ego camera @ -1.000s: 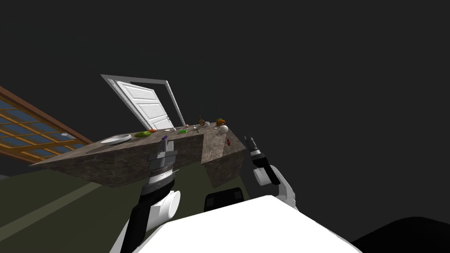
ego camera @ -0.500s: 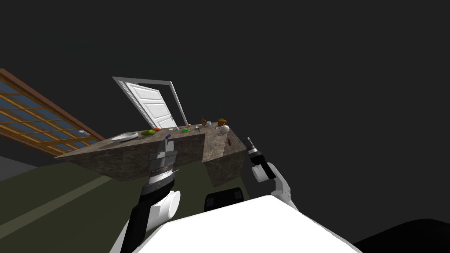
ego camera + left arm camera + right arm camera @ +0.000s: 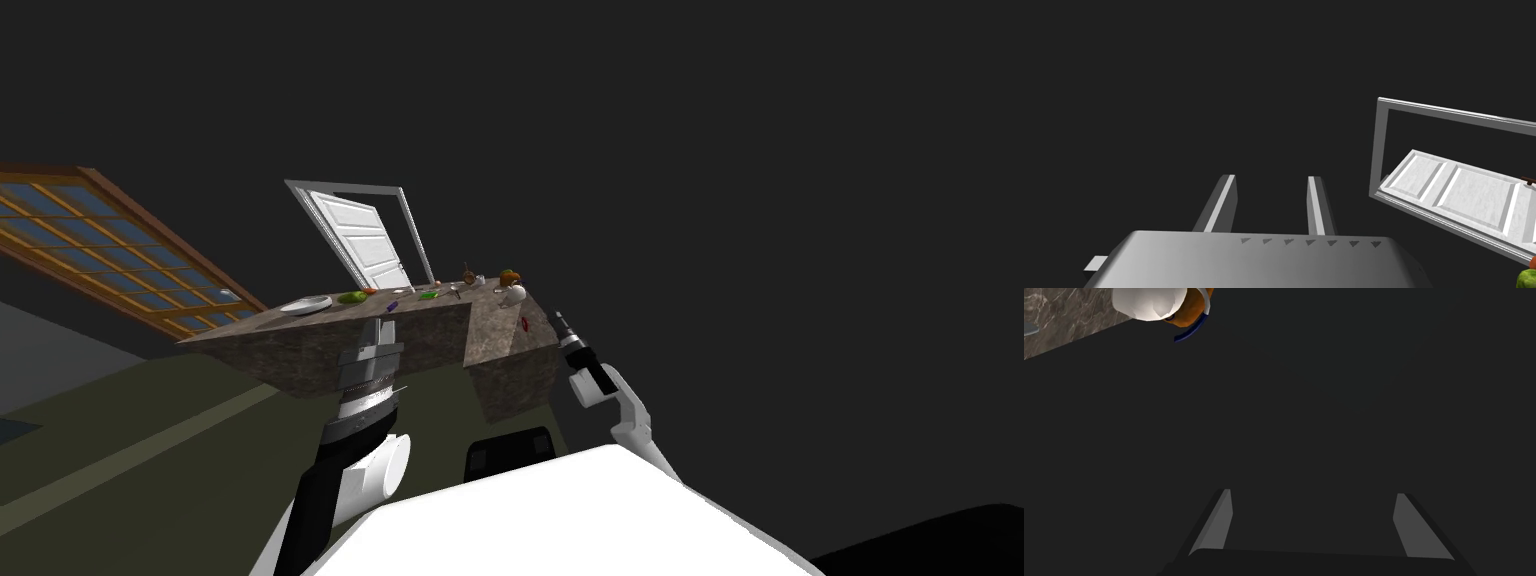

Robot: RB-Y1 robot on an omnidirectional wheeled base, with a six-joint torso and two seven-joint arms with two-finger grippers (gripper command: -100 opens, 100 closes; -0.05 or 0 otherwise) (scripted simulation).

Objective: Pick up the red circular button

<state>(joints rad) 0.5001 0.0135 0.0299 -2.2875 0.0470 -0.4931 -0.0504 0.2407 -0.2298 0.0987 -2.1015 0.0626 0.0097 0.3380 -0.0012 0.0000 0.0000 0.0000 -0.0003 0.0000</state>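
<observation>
The red button (image 3: 525, 324) is a small red spot on the near right wing of an L-shaped brown stone counter (image 3: 430, 335). My right gripper (image 3: 559, 317) hangs just to the right of it, off the counter's edge. In the right wrist view this gripper (image 3: 1312, 492) is open and holds nothing, with a dark background beyond it. My left gripper (image 3: 383, 323) is raised in front of the counter's long wing. The left wrist view shows the left gripper (image 3: 1272, 177) with a narrow bare gap between its fingers.
A white plate (image 3: 306, 305), green items (image 3: 351, 298) and a small purple item (image 3: 393, 305) lie on the counter. A white round thing (image 3: 514, 295) (image 3: 1149, 303) and an orange one (image 3: 510, 276) sit at its far right corner. Behind stands an open white door (image 3: 365, 243) (image 3: 1454, 192), left a wooden door with glass panes.
The whole head view has shifted: my view has turned left, so counter and both doors sit further right. My right forearm has stayed by the counter's right edge.
</observation>
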